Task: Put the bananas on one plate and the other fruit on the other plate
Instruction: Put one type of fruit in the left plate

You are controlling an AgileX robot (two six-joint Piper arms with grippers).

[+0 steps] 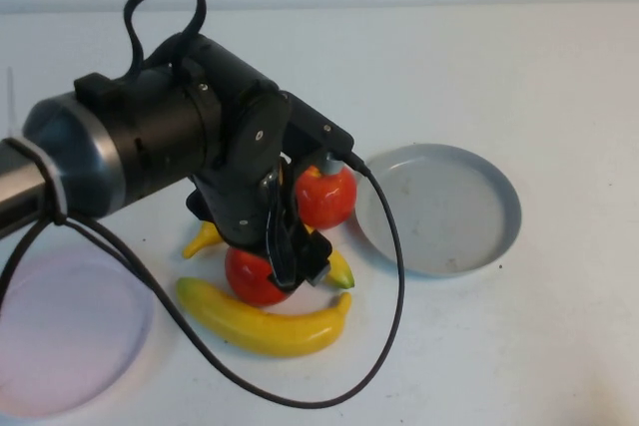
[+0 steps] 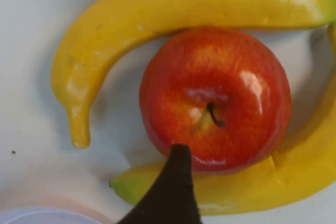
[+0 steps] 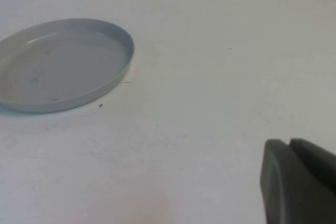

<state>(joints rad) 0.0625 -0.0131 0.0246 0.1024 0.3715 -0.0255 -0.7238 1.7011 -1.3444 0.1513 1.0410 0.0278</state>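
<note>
Two red apples (image 1: 325,197) (image 1: 250,278) and two yellow bananas (image 1: 268,326) (image 1: 204,238) lie together on the table in the high view. My left gripper (image 1: 298,252) is open and hangs just above the nearer apple (image 2: 215,98). One dark finger (image 2: 176,192) shows in the left wrist view, with the bananas (image 2: 173,3) (image 2: 273,182) curving around that apple. The grey-blue plate (image 1: 489,197) lies to the right and the pink plate (image 1: 60,336) at the front left, both bare. My right gripper (image 3: 294,182) is shut and empty above bare table near the grey plate (image 3: 63,72).
The left arm's black cable (image 1: 394,276) loops over the table between the fruit and the grey plate. A pale plate rim (image 2: 42,216) shows in the left wrist view; I cannot tell which plate it is.
</note>
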